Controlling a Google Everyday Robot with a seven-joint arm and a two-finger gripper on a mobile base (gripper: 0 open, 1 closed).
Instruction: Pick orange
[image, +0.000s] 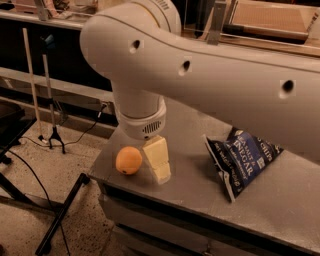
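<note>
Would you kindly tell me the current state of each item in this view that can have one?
orange: resting on the table near its corner, not gripped.
pincer: lowered to the tabletop, close beside the orange, on the chip bag's side.
chip bag: lying on the table, apart from the pincer, nothing touching it.

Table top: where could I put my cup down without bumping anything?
Bare grey table lies between the gripper and the blue chip bag, and along the front right past the bag. The left corner is crowded: the orange sits close beside the gripper.
</note>
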